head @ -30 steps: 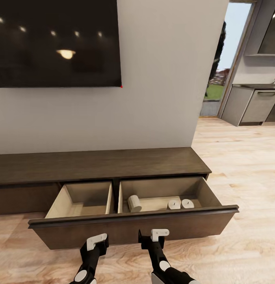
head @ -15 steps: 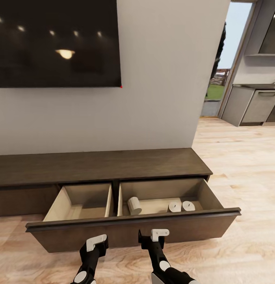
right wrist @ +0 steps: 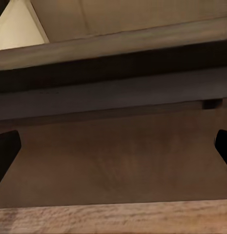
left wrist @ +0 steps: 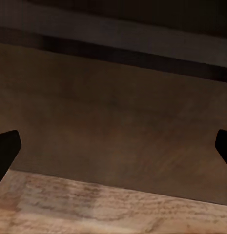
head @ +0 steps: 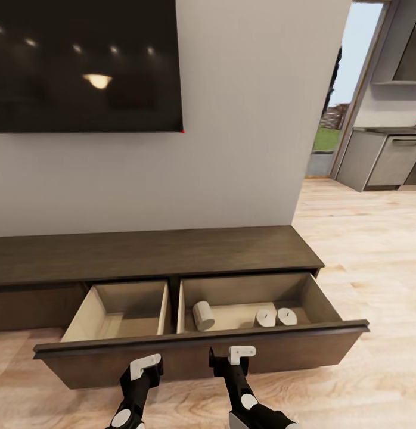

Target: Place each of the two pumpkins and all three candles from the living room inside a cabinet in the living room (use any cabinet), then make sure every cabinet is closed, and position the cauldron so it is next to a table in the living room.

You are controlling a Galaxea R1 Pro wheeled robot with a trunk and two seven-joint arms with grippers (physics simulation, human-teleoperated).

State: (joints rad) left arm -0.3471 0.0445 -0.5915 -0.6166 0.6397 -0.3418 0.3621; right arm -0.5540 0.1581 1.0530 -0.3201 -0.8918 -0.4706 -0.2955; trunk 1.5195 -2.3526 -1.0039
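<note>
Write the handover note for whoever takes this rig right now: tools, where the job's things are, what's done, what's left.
Left tool: open, holding nothing, low in front of the drawer front.
Right tool: open, holding nothing, also at the drawer front.
Cabinet: its wide drawer is pulled out. Right compartment holds three candles: one on its side, two upright. Left compartment looks bare.
Done: candles are stowed.
Left: both pumpkins go in a cabinet, shut the drawer, set the cauldron next to the table.
</note>
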